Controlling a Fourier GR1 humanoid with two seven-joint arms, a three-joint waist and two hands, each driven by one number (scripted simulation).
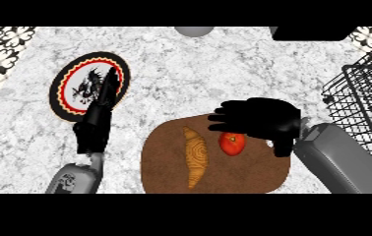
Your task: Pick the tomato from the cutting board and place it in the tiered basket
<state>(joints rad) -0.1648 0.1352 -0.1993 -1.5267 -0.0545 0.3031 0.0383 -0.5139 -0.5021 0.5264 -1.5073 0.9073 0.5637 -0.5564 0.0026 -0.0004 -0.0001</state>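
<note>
Right hand (pixel 256 117): fingers extended leftward and slightly spread, tips over the far edge of the cutting board (pixel 167 176). Thumb pointing toward the near side, apart from the fingers. Nothing pinched or enclosed. Palm positioned just above and to the far side of the tomato (pixel 232 144); actual contact with the tomato not determinable. Grey right forearm entering from the lower right corner.

Tomato: red, resting on the cutting board, right of centre, partly overlapped at its far edge by the right hand. Just left of it, a croissant (pixel 195 156) lying lengthwise on the same board, apart from the tomato.

Cutting board: brown, rounded corners, near centre of the marble counter (pixel 218 68).

Tiered basket (pixel 354 100): black wire, at the right edge, well apart from the tomato.

Left hand (pixel 98 117): fingers straight and pressed together, pointing to the far side, tips over a patterned plate (pixel 73 77) at the left. Nothing held.

Grey round object (pixel 194 31) at the far edge, cut off by the frame.
</note>
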